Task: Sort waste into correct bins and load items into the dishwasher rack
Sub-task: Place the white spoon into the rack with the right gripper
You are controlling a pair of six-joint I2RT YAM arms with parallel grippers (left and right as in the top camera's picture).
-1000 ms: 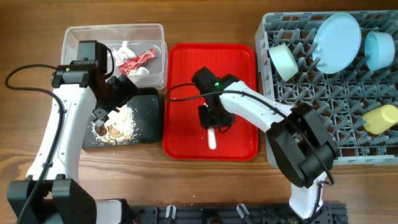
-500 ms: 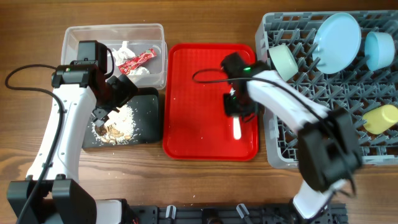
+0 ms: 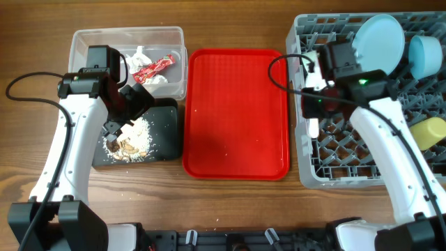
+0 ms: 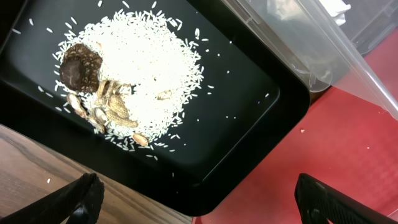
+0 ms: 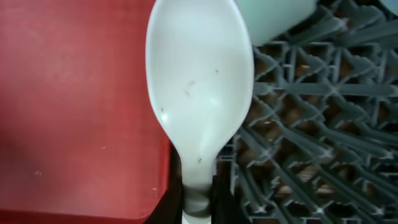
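Observation:
My right gripper is shut on a white spoon and holds it over the left edge of the grey dishwasher rack. In the right wrist view the spoon bowl hangs between the red tray and the rack, with the jaws on its handle. The rack holds a light blue plate, a light blue bowl, a pale green bowl and a yellow cup. My left gripper is open and empty over the black tray of food scraps. The fork is out of view.
The clear tub at the back left holds the red wrapper and white tissue. The red serving tray lies between the black tray and the rack, with only crumbs on it.
My right gripper has carried the spoon from the middle of the red tray rightward to the rack's left edge. The left arm has not moved.

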